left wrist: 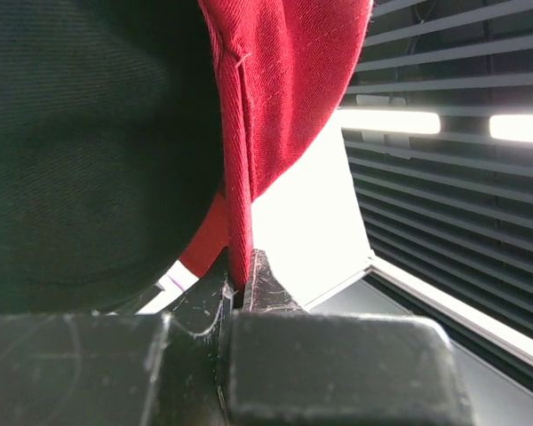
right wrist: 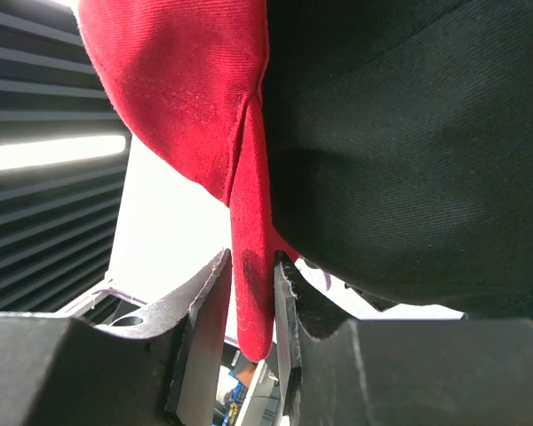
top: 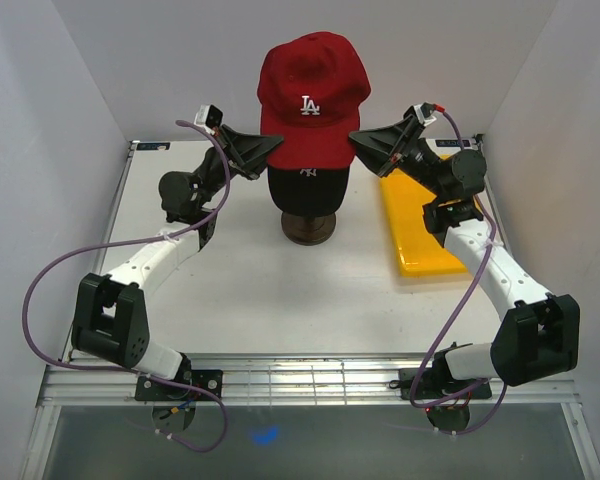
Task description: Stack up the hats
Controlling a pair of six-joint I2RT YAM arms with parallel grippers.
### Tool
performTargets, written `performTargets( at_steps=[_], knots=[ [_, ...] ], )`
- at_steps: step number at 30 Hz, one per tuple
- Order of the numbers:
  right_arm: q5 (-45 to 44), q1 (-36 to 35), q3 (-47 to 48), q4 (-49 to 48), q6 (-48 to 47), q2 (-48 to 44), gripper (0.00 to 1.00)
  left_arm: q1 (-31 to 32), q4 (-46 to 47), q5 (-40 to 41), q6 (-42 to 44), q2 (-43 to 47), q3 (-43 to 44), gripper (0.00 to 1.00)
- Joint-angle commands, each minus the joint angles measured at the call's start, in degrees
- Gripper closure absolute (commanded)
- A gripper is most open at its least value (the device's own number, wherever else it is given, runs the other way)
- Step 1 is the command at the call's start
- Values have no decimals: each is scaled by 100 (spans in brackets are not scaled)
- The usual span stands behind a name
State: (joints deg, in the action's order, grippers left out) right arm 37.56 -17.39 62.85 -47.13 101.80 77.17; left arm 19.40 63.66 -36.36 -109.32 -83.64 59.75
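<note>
Your left gripper [left wrist: 240, 277]: pinching red cap [top: 312, 90] edge.
Your right gripper [right wrist: 249, 297]: open around opposite edge.
Cap look: white "LA" logo, above black cap [top: 308, 188].

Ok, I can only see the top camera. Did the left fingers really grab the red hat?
Observer: Yes. In the left wrist view the left fingers are pinched shut on the bottom edge of the red cap.
Operator: And the other side?
Observer: The right wrist view shows the cap's red edge hanging down between the right fingers, which have not closed on it yet.
Operator: Is the black hat caught too?
Observer: No. The black cap sits beside the fingers in both wrist views, with none of it between them.
</note>
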Motion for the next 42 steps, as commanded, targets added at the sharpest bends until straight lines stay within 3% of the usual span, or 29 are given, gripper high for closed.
performTargets(
  at_steps=[1,15,29,42],
  knots=[
    [-47,-10,-18,-604,-28,-255,69,-15,314,-643,25,-39,-7,100],
    [23,-19,-308,-1060,33,-176,65,-103,480,-926,174,-4,-446,100],
    [173,-10,-581,-1649,147,-61,68,-164,894,-1216,227,-153,-666,100],
    [313,-10,-827,-1861,200,35,59,-173,920,-1084,227,-171,-903,100]
  ],
)
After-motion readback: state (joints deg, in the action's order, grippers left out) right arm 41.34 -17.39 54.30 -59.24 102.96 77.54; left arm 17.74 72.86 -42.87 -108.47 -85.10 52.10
